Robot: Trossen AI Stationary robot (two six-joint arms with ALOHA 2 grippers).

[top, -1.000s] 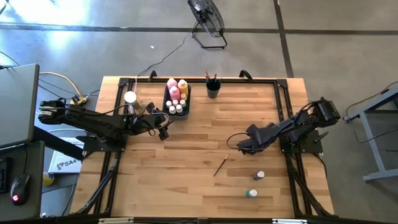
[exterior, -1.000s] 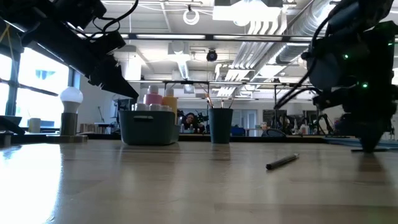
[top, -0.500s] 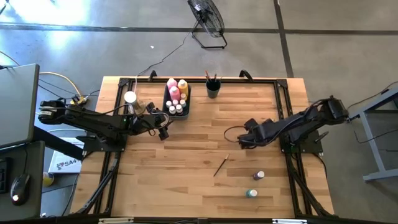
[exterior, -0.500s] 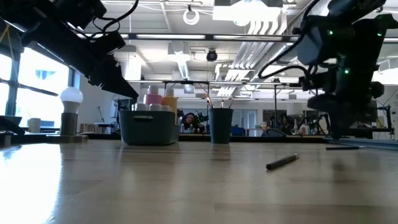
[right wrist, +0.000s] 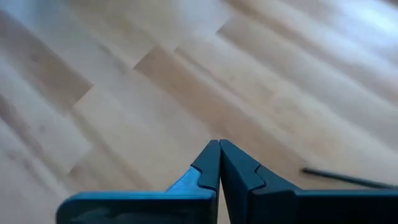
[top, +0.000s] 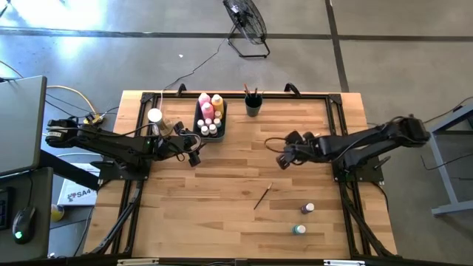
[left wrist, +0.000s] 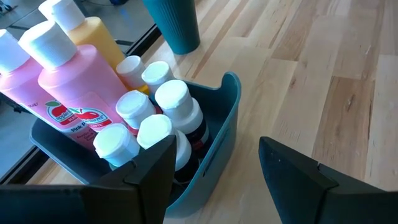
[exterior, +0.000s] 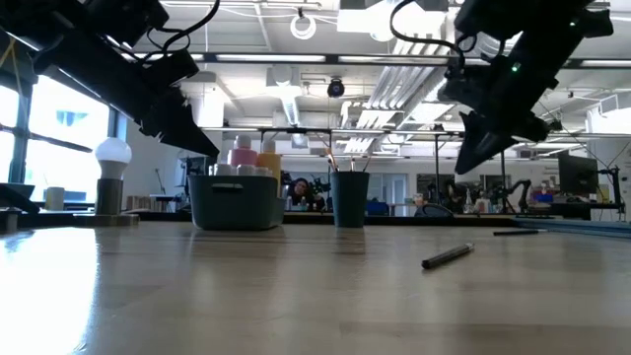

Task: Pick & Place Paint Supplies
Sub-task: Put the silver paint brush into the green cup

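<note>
A teal bin (top: 209,118) at the far left of the table holds tall pink and yellow squeeze bottles (left wrist: 74,81) and several small white-capped bottles (left wrist: 155,118). My left gripper (left wrist: 214,180) hovers open just near of the bin's rim. A dark cup (top: 253,106) holds brushes. One paintbrush (top: 263,196) lies flat mid-table, and two small bottles (top: 308,209) (top: 298,230) stand toward the near right. My right gripper (top: 283,154) hangs shut above bare wood (right wrist: 219,146), holding nothing. A thin dark brush (right wrist: 348,179) lies beyond it.
A white knob on a round tan base (top: 154,116) stands left of the bin. Bare wood stretches across the middle and near left of the table (top: 192,214). A dark frame rail (top: 295,94) runs along the far edge.
My right gripper has risen from the table surface and drawn toward the far edge, tipping from steeply downward to a shallower slant. It stayed shut throughout. The brush and the bottles have kept their places.
</note>
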